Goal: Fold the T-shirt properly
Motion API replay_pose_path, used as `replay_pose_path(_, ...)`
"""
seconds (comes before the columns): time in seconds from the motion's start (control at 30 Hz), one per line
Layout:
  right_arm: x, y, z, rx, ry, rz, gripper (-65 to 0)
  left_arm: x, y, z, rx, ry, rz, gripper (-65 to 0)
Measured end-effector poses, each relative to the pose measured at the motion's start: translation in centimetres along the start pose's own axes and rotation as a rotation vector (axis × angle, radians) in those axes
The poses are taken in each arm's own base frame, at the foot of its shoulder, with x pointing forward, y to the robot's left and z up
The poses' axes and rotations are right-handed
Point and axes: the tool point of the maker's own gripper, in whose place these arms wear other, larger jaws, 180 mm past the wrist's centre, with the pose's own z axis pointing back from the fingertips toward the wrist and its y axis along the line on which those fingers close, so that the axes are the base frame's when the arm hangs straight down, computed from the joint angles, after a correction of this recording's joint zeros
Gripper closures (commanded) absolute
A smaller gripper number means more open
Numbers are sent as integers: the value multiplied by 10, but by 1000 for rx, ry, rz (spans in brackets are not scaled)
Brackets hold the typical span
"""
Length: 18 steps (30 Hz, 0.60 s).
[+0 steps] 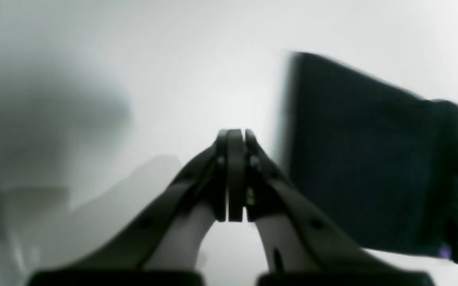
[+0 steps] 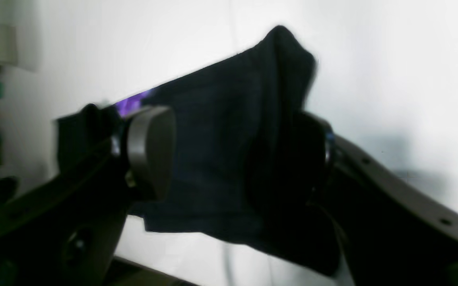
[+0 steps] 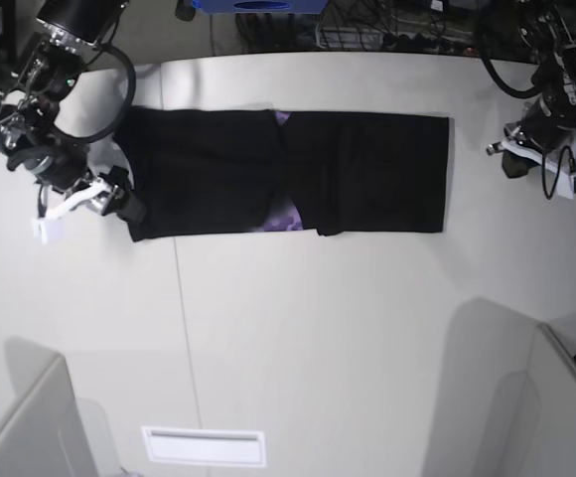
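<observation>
The black T-shirt (image 3: 288, 171) is lying flat across the counter (image 3: 318, 328) as a long folded band, purple print peeking out mid-seam.

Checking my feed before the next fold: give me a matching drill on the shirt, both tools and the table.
Column A:
1. T-shirt
2. left tool
3. right tool
4. table

Column B:
a. shut, holding nothing, off the shirt's end
b. white, carries the cloth
c. open above the shirt's edge
d. black, folded into a long band, purple showing at the middle

Pairs: 1-d, 2-a, 3-c, 4-b
</observation>
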Motion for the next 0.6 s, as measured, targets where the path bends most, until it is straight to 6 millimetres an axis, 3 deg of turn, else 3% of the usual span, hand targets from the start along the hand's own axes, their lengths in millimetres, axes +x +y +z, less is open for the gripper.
replay_pose_path(0.07, -11, -15, -8, -29, 63, -31, -425, 12, 21, 10, 48, -35, 0, 0)
replay_pose_path(0.17, -13, -30, -16, -56, 87, -67, -425, 16, 36, 17, 49, -51, -41, 0)
replay_pose_path(0.4, -28, -53, -24, -89, 158, -119, -425, -6, 62, 12, 113, 24, -76, 0)
replay_pose_path(0.5, -33, -53, -30, -59, 167, -151, -425, -12, 69, 10, 159, 45, -89, 0)
replay_pose_path(0.6, -35, -50, -34, -16, 172, -71, -425, -12, 63, 3, 151, 6, -81, 0)
